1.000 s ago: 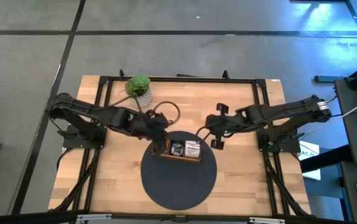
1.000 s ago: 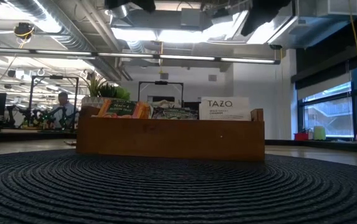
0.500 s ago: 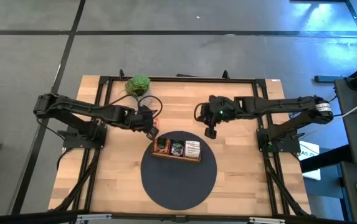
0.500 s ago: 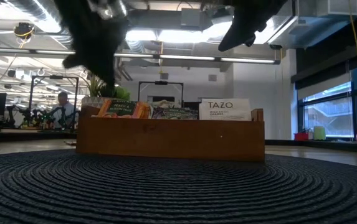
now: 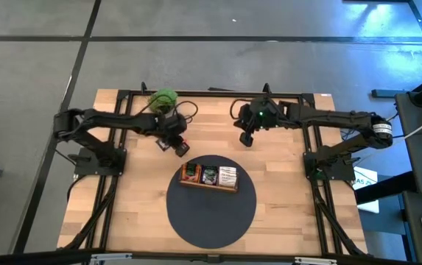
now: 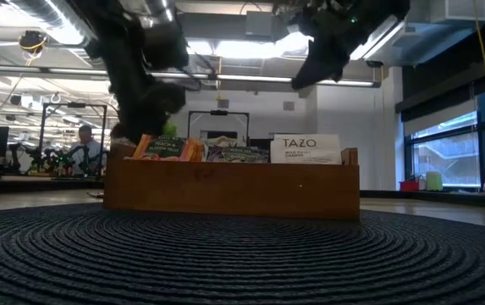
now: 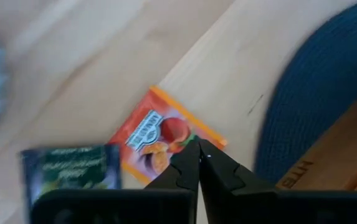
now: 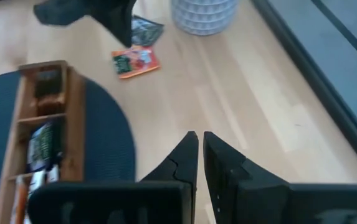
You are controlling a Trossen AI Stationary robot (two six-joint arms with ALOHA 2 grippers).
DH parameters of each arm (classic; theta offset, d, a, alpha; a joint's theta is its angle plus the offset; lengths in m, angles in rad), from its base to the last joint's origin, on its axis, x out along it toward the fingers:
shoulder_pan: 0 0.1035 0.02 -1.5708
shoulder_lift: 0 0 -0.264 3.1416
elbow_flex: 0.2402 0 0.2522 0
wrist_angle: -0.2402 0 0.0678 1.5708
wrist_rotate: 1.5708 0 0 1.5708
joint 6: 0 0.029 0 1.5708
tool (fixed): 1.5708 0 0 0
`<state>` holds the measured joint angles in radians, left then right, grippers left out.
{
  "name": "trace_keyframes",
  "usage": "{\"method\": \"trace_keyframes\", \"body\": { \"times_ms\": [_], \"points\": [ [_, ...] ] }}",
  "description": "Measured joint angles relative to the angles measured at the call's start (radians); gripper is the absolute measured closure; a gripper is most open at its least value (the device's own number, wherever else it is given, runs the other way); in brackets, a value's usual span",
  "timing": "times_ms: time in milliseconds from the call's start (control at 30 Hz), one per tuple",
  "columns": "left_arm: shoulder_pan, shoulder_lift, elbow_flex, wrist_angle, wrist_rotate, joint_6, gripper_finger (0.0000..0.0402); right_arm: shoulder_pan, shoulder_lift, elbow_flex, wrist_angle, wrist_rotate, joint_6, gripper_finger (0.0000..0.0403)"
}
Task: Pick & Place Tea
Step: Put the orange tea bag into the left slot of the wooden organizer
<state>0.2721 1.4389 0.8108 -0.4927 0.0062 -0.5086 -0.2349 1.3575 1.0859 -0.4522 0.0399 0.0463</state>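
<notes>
Take the brown wooden three-part tray as your landmark; it sits on the far half of the round dark woven mat.

To the tray's left and a little beyond it, your left gripper hangs over bare light wooden tabletop. Its two dark fingers are pressed together with nothing between them. Below them in the left wrist view lies a small flat square orange tea packet with fruit printed on it, flat on the wood just off the mat's edge. A dark green-black tea packet lies right beside it, farther from the tray. Beyond these, toward the table's far edge, stands the small green potted plant in a white ribbed pot.

Inside the tray, you have tea packets standing on edge in all three parts: an orange one in the left part, a dark green one in the middle, and a white one lettered TAZO in the right.

To the tray's right and well beyond it, your right gripper hovers above bare wood. Its fingers are nearly touching and hold nothing.
</notes>
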Motion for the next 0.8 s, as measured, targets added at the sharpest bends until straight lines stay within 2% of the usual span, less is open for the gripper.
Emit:
{"method": "trace_keyframes", "body": {
  "times_ms": [133, 300, 500, 667, 800],
  "points": [
    [0.059, 0.079, 0.000, 0.025, 0.089, 0.110, 0.0397, -0.041, 0.000, 0.000, 0.001, 0.000, 0.013, 0.0373],
    [0.087, 0.153, 0.000, 0.033, 0.087, 0.206, 0.0381, -0.071, 0.000, 0.000, 0.000, 0.000, 0.027, 0.0373],
    [0.066, 0.206, 0.005, 0.036, 0.081, 0.307, 0.0343, -0.078, 0.000, 0.000, 0.000, 0.000, 0.027, 0.0373],
    [0.060, 0.247, 0.008, 0.091, 0.080, 0.334, 0.0330, -0.078, 0.000, 0.000, 0.000, 0.000, 0.027, 0.0373],
    [0.088, 0.265, 0.003, 0.202, 0.099, 0.209, 0.0336, -0.078, 0.004, 0.000, 0.001, 0.000, 0.047, 0.0373]
  ]
}}
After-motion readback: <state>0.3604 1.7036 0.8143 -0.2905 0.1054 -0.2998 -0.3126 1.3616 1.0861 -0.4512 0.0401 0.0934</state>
